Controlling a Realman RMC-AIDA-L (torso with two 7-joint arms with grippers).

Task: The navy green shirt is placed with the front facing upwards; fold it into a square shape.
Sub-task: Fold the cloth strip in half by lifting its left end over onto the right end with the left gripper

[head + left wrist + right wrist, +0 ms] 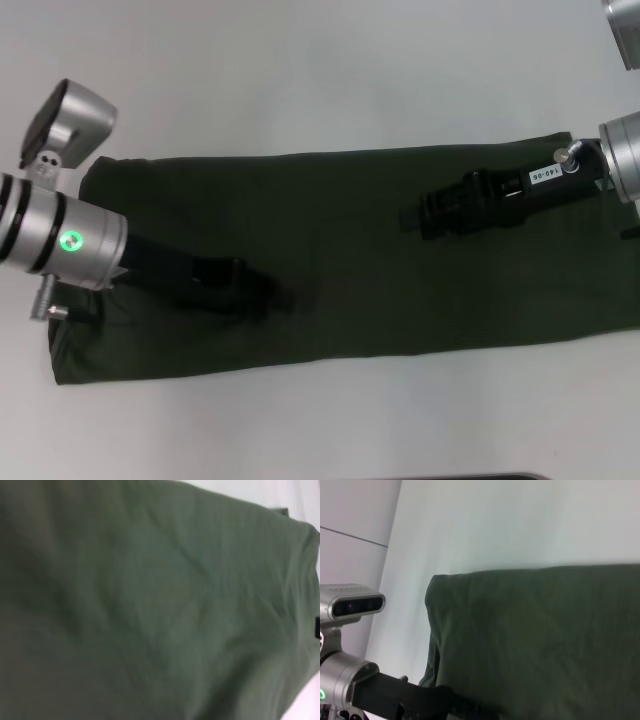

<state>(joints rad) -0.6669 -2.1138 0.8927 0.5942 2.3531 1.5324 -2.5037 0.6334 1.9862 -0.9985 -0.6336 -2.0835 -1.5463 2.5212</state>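
The navy green shirt (340, 250) lies flat on the white table (300, 80), folded into a long band that runs across the robot's front, plain green side up. Its far edge is straight and its near edge runs roughly parallel; the end on the robot's right runs out past the edge of the head view.

The left arm comes in over the shirt's left end, its silver forearm with a lit green ring sloping down toward the cloth. The left gripper (262, 292) sits low on the shirt, a little toward the near edge and left of the shirt's middle. It is black against dark cloth, so I cannot tell how far its fingers are parted or whether they have any cloth between them. The left wrist view shows only wrinkled green fabric filling nearly the whole frame, with a strip of table along one side.

The right arm reaches in from the shirt's right end, sloping down and pointing toward the shirt's middle. The right gripper (412, 215) hangs above the cloth on the far half of the band, right of the middle. Its opening and any hold on the shirt are likewise unreadable. The two grippers are well apart.
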